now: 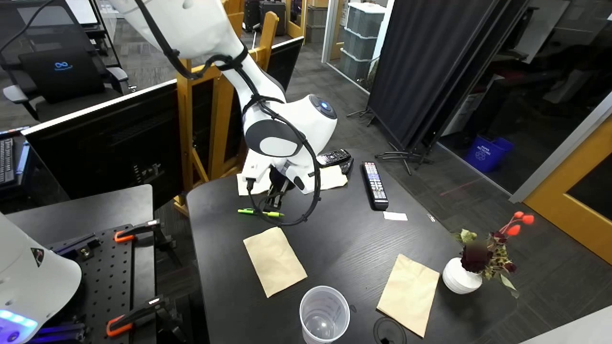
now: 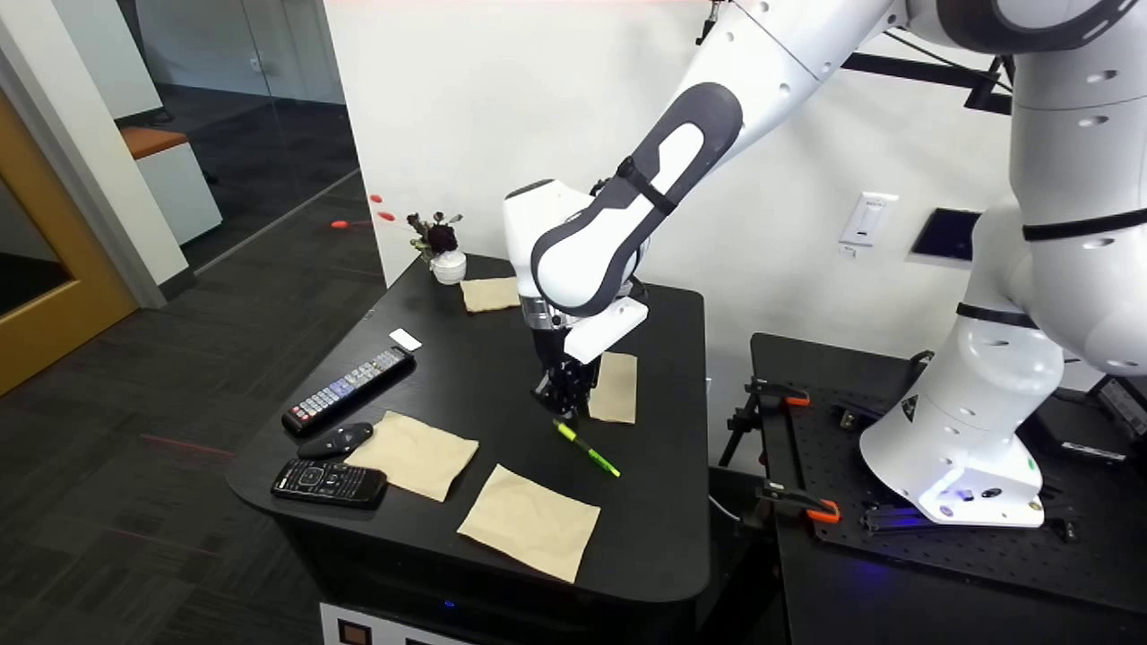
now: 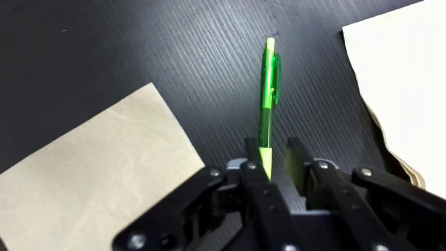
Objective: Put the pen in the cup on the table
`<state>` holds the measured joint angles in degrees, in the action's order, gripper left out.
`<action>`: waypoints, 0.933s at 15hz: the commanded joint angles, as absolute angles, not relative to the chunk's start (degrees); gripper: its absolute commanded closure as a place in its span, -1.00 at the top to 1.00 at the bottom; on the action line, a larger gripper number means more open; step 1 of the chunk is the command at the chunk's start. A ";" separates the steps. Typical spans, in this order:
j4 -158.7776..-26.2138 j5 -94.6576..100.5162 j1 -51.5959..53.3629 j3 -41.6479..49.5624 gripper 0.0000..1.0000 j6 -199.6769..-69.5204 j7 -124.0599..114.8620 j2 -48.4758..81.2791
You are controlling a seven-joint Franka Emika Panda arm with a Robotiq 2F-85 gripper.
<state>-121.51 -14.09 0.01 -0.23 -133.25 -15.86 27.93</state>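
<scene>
The bright green pen (image 1: 246, 211) lies flat on the black table (image 1: 344, 234), also seen in an exterior view (image 2: 587, 448) and the wrist view (image 3: 269, 76). My gripper (image 3: 273, 144) is low over the pen's pale tapered end, its fingers apart on either side. The pen is nearer the left finger in the wrist view, with a gap to the right finger. Part of the tapered end is hidden by the left finger. The see-through plastic cup (image 1: 325, 313) stands upright at the table's near side in an exterior view. It is not visible in the wrist view.
Tan paper sheets (image 1: 275, 262) (image 2: 529, 521) lie around the pen; one is close beside the gripper in the wrist view (image 3: 104, 167). Remotes (image 1: 375, 185) (image 2: 327, 484), a white card (image 1: 395, 216), a black ring (image 1: 389, 329) and a white vase with flowers (image 1: 461, 277) are on the table.
</scene>
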 commanded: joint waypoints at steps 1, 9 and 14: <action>-120.45 -11.72 0.81 0.63 0.17 -132.39 -15.21 27.72; -120.95 -10.17 0.82 1.31 1.00 -133.58 -15.62 27.08; -120.48 -11.37 0.52 0.92 1.00 -133.24 -15.81 27.87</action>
